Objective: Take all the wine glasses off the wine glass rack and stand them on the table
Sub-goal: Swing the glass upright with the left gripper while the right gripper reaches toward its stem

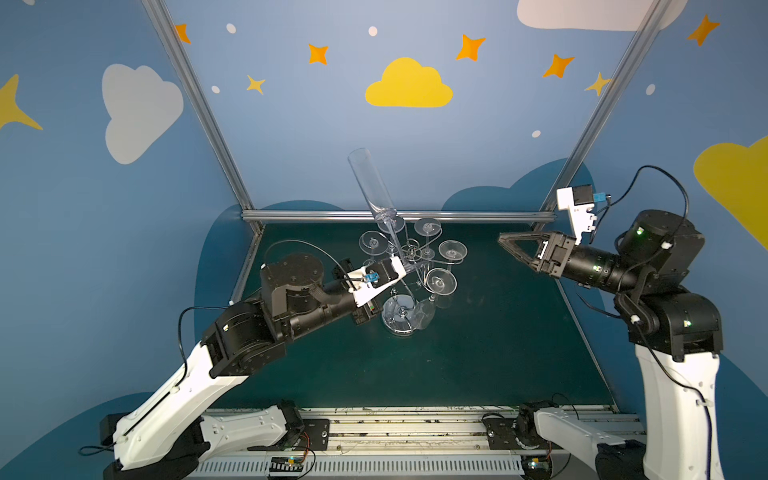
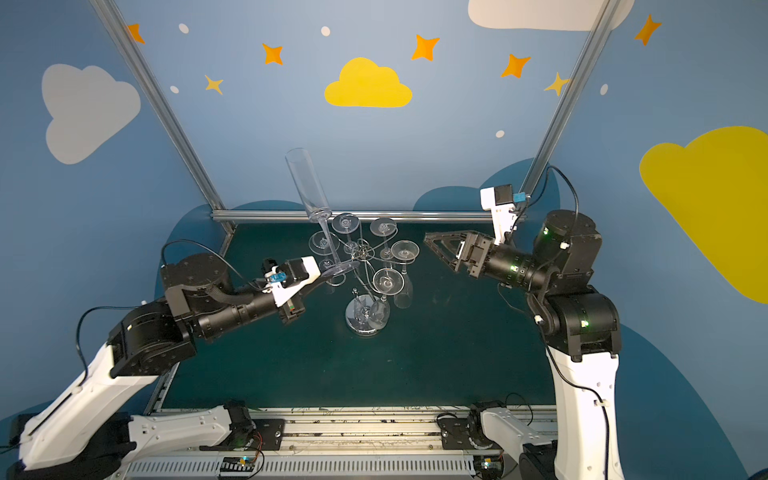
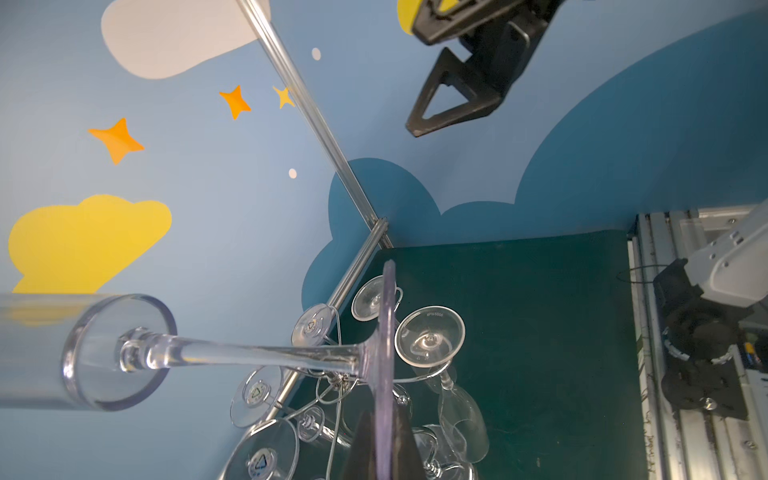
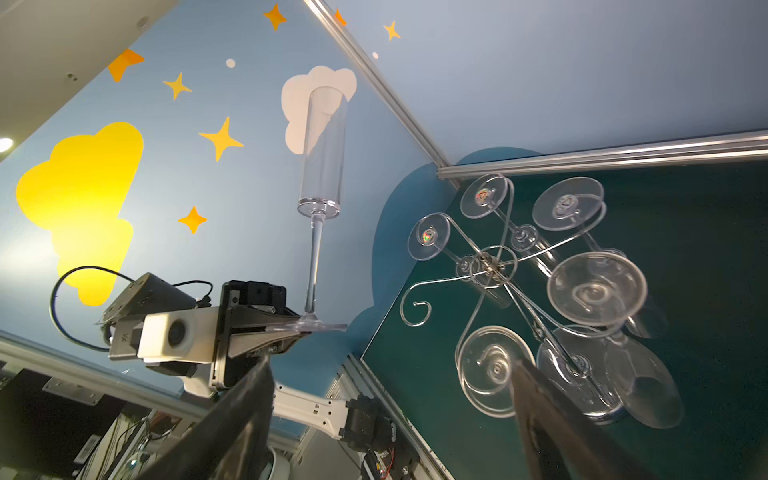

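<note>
**Left claw** (image 4: 291,327) clamped shut on the foot of the glass (image 4: 322,149), which stands nearly upright above the fingers (image 3: 358,453), bowl uppermost. The rack (image 4: 492,266) lies just beyond this claw's tips, carrying five more glasses (image 4: 596,289) bowl-down, with one bare scroll arm nearest the claw. The held foot appears clear of the wires, though in both top views it overlaps them, so contact cannot be ruled out. **Right claw** (image 1: 510,245) hangs on the rack's far side from the left claw, jaws spread wide, tips pointing at the rack and near it without touching.
</note>
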Tool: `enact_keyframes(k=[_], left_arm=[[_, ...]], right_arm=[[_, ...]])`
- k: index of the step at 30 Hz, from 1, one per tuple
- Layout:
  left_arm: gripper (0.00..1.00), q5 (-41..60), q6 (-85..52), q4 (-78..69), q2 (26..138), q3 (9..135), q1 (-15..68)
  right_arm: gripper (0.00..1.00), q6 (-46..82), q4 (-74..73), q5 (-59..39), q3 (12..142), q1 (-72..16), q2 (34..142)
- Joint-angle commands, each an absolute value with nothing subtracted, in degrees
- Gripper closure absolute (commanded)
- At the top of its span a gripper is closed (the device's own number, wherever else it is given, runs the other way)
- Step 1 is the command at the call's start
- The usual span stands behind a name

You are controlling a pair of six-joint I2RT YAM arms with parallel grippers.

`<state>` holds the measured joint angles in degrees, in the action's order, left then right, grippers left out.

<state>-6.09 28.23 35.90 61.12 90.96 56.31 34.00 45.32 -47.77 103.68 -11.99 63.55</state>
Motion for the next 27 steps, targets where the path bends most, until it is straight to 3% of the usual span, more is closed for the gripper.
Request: enact_keyframes(k=[1, 11, 17, 22, 27], left_arm=[[0.97, -6.98, 37.24, 31.58, 61.84, 90.97, 58.25], [0.97, -10.10, 45.95, 31.67, 65.06, 90.75, 62.56], [0.97, -11.57, 47.11, 30.64, 64.96, 89.16, 63.92], [0.97, -13.78, 48.50, 30.54, 65.48, 88.18, 65.37], [0.97, -14.66, 48.69, 28.72, 65.21, 86.94, 65.48]], right_arm=[[0.13, 34.10, 44.11, -49.27, 106.28, -15.58, 65.31], [0.15, 26.93, 50.23, -41.31, 109.96, -31.37, 71.46], [0.20, 25.59, 51.38, -37.04, 110.48, -35.78, 73.46], [0.28, 26.21, 50.40, -35.24, 110.02, -37.81, 74.76], [0.46, 27.33, 48.12, -33.37, 107.62, -39.43, 74.53]])
